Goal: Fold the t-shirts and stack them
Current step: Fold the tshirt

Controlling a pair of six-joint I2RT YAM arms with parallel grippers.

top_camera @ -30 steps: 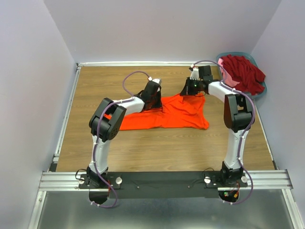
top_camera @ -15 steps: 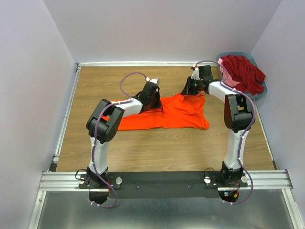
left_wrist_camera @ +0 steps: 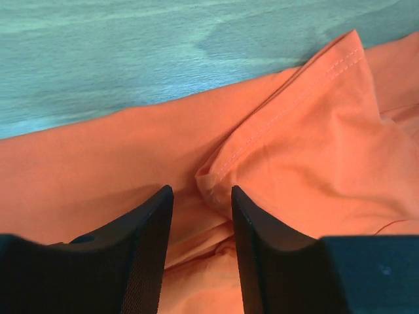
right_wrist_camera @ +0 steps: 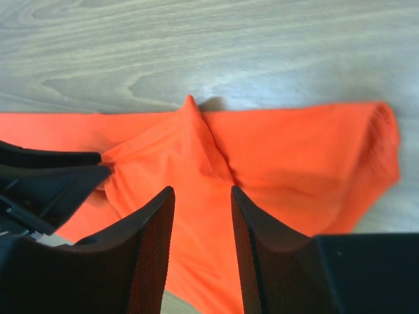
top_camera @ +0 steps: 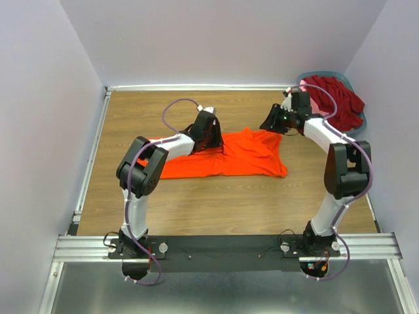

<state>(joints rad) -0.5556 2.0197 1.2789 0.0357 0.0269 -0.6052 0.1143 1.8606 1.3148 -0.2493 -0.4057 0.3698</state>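
Note:
The bright orange t-shirt [top_camera: 239,154] lies spread and rumpled on the wooden table. My left gripper [top_camera: 211,135] is down on its far edge near the middle. In the left wrist view the left gripper [left_wrist_camera: 201,196] is open, with a raised stitched fold of the orange t-shirt [left_wrist_camera: 288,150] between the jaws. My right gripper [top_camera: 273,120] hovers open over the shirt's far right corner. In the right wrist view the right gripper [right_wrist_camera: 200,196] holds nothing above the orange t-shirt [right_wrist_camera: 294,157]. A dark red t-shirt [top_camera: 337,99] is heaped in the basket.
The grey-blue basket [top_camera: 325,73] stands at the back right corner, close behind my right arm. Walls close the table on the left, back and right. A metal rail runs along the table's left edge [top_camera: 91,150]. My left gripper's fingers [right_wrist_camera: 52,176] show in the right wrist view.
My right arm has swung right, toward the basket, and its gripper has moved off the shirt's far edge. My left gripper has stayed on the shirt; its elbow shifted slightly left.

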